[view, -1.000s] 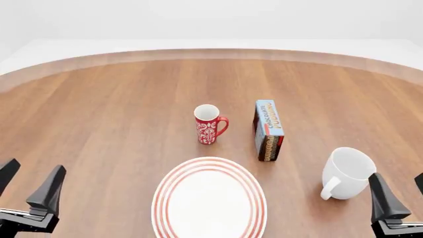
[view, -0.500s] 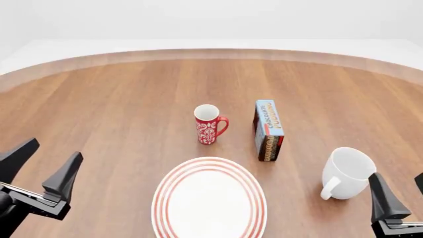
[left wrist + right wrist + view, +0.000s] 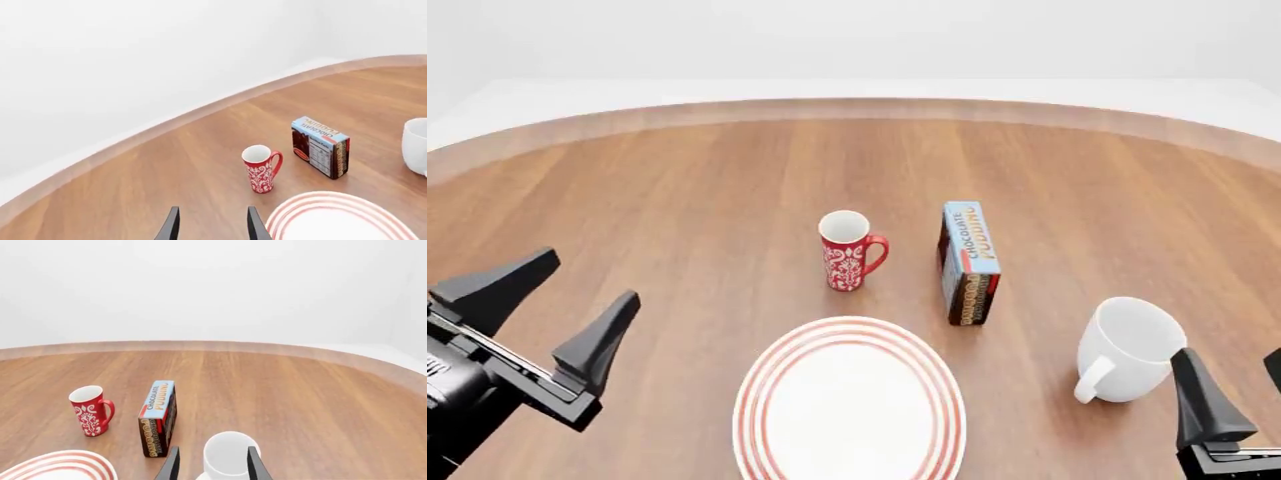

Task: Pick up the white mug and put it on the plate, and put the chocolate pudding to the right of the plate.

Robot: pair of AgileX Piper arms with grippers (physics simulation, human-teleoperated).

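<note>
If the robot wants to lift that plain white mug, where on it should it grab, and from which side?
Probably by the rim, coming down from above. The white mug stands upright with its mouth open to the top, so one finger could slip inside the wall and one outside. Its handle points toward the arms' side; gripping the wall away from it avoids it. The right tool is nearest and open.

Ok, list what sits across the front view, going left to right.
left gripper → red mug → chocolate pudding → white mug → right gripper. The plate is left out, since it spans under both the red mug and the pudding.
</note>
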